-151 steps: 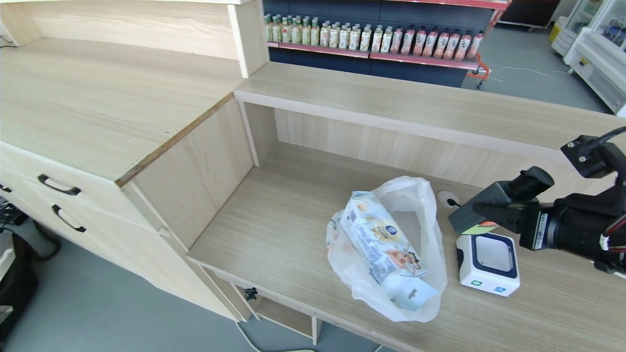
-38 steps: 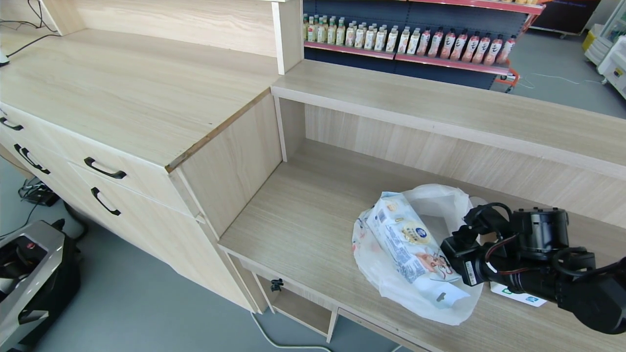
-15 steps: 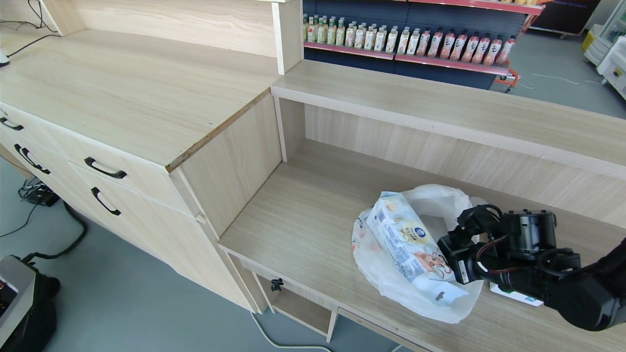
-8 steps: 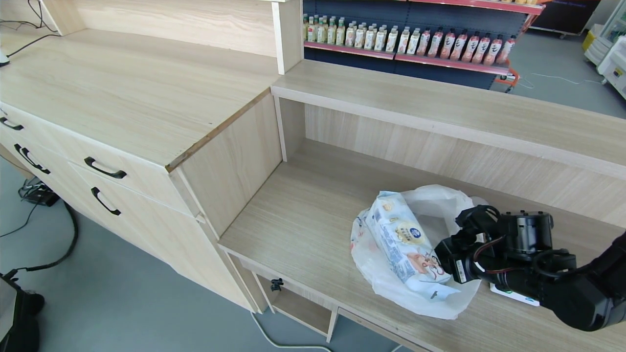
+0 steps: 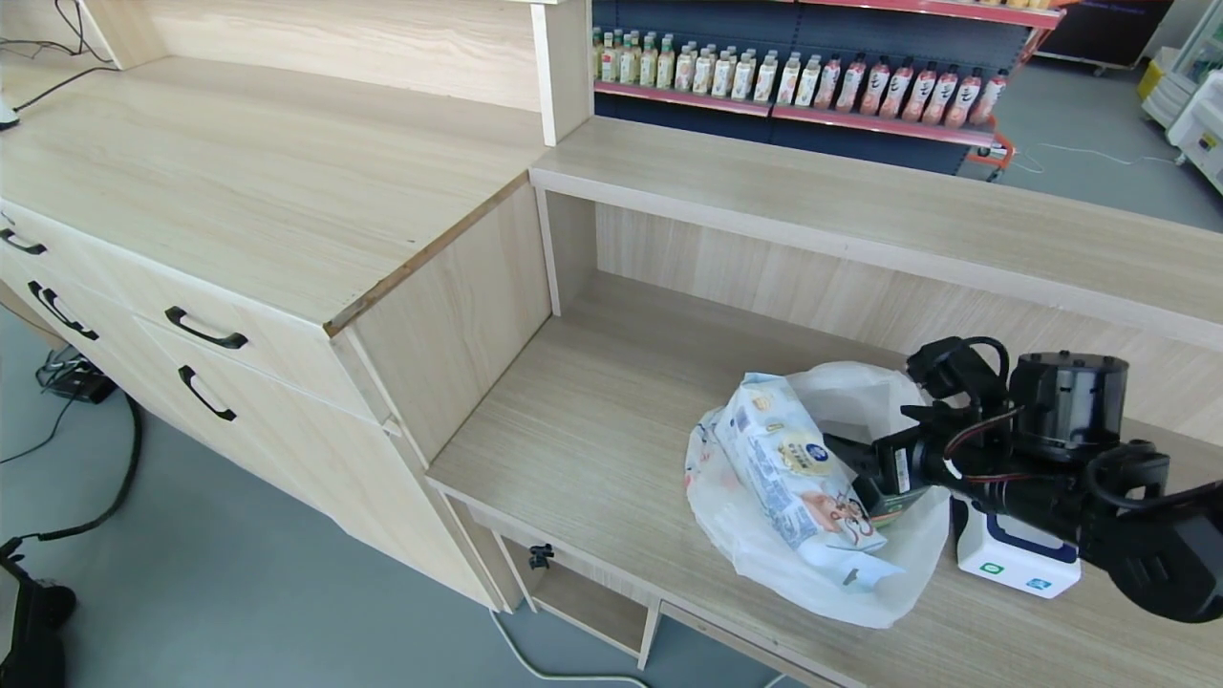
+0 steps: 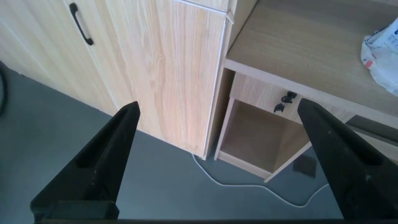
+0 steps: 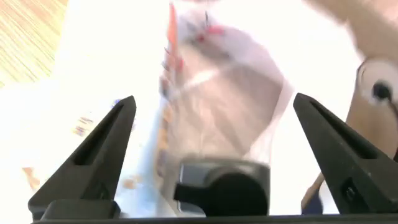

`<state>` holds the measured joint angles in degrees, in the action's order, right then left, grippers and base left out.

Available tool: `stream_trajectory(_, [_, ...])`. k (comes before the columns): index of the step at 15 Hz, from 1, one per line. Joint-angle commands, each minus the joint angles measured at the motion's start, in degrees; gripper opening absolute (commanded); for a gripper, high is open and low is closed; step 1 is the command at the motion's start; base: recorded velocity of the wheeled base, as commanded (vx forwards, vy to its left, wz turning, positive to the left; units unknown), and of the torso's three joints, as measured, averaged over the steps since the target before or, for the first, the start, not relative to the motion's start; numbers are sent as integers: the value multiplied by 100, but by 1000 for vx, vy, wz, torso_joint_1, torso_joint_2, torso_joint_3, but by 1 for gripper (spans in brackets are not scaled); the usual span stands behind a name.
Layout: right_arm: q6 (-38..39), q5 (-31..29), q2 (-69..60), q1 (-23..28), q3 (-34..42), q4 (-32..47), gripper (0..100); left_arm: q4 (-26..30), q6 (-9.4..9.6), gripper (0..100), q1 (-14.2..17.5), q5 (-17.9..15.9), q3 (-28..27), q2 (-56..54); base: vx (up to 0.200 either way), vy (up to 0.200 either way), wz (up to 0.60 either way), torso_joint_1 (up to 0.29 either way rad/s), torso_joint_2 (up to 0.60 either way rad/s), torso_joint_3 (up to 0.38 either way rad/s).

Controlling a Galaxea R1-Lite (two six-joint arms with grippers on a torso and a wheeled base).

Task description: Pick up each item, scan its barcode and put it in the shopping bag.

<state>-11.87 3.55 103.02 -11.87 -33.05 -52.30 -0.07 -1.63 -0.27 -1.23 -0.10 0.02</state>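
Note:
A white plastic shopping bag (image 5: 764, 564) lies open on the lower counter (image 5: 592, 411). A pale blue tissue pack (image 5: 788, 468) lies in it. Beside the pack, a small green and orange item (image 5: 898, 504) sits inside the bag, just under my right gripper (image 5: 858, 471). In the right wrist view that gripper (image 7: 214, 109) is open over the bag's film (image 7: 236, 81), with the small item between its fingers. The white barcode scanner (image 5: 1018, 559) stands to the right of the bag. My left gripper (image 6: 217, 112) hangs open above the floor, in front of the counter's edge (image 6: 298, 37).
A taller counter with drawers (image 5: 191, 334) stands to the left. A raised ledge (image 5: 860, 210) runs behind the bag. A cable hole (image 7: 376, 87) sits in the counter behind the bag. Shelves of bottles (image 5: 783, 76) are far back.
My right wrist has come down at the bag's mouth. The scanner shows more fully, and the small green item now lies in the bag.

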Motion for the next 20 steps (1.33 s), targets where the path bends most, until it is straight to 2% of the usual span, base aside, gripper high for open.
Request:
stream_trajectory(1, [-149,58,-617,-157,-272,18,100,-1,-4,100,0,0,1,-2,0,0,0,0,0,0])
stream_trajectory(6, [-1098,392,-2172,-386,-518,501,100,-1,-4,100,0,0,1,-2,0,0,0,0,0,0])
stream_trajectory(9, [-1423,384,-2867,-386,-483,774,100,-1,-4,100,0,0,1,-2,0,0,-600,-2,2,5])
stream_trajectory(14, [-1731,243,-4027,317,-395,1538,100,-1,-4,100,-8,0,1,-2,0,0,-600,5,0,2])
stream_trajectory(15, [-1616,-188,-4361,739,-220,1793,100,-1,-4,100,0,0,1,-2,0,0,-600,2,2,2])
stream_trajectory(16, [-1326,-513,-4545,853,9,2066,100,-1,-4,100,0,0,1,-2,0,0,-600,7,2,-2])
stream_trajectory(18, [-342,-1163,-5222,1284,747,2857,100,-1,-4,100,0,0,1,-2,0,0,0,0,0,0])
stream_trajectory(20, [265,-1436,-6224,1820,1591,3349,100,-1,-4,100,0,0,1,-2,0,0,0,0,0,0])
